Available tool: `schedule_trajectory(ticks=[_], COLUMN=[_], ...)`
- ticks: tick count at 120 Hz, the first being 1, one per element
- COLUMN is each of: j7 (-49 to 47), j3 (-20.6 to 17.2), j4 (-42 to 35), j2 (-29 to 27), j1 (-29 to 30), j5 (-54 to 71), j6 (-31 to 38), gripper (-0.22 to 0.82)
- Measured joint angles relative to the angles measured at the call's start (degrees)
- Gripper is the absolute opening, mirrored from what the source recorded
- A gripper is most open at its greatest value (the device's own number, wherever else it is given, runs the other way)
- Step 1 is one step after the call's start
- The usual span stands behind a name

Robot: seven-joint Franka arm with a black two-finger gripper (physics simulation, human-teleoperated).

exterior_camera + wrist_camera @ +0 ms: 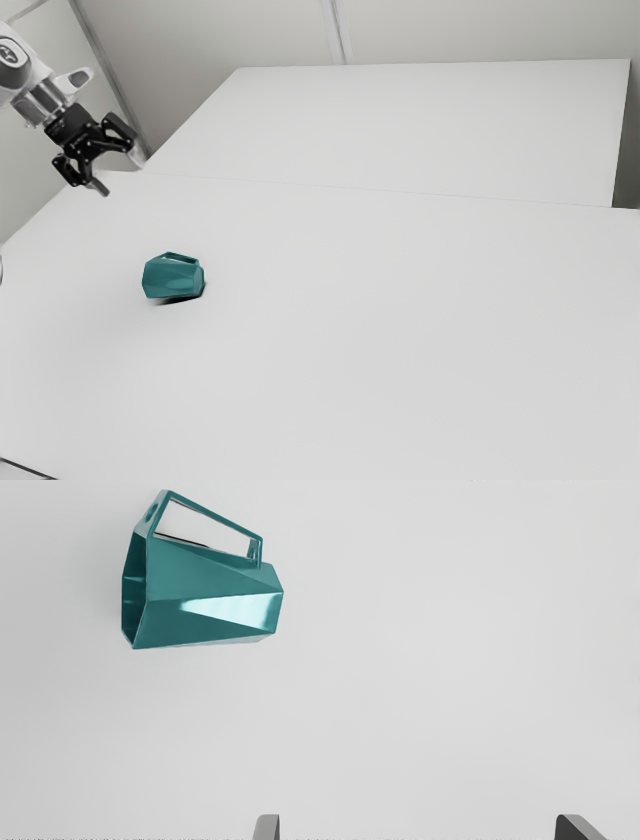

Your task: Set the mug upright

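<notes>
My gripper (122, 176) hangs above the table at the exterior view's upper left, apart from the mug. In the wrist view the gripper (418, 825) is open, its two fingertips wide apart with nothing between them. A teal faceted mug (172, 277) lies on its side on the table, lower than the gripper and toward the exterior view's right of it. The wrist view shows the mug (215, 590) with its open mouth at one end, the narrower base at the other, and its angular handle along one side.
The white table (380, 330) spreads out around the mug. Beyond a thin seam lies another white surface (420, 125), with pale wall panels (460, 30) behind it. A dark thin line crosses the exterior view's bottom left corner.
</notes>
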Motion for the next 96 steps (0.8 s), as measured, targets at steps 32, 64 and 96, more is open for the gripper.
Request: schedule_trajectory(ticks=[32,64,96], j7=[1.01,3.89,7.54], j3=[0.05,0.04,-0.14], j4=[-1.25,-6.45,-7.65], j2=[2.79,5.75,10.84], j1=[5.86,10.62,13.27], j5=[-5.74,-11.49,-15.38], j6=[-2.95,-4.25,-4.44], gripper=[0.60,0.60,0.60])
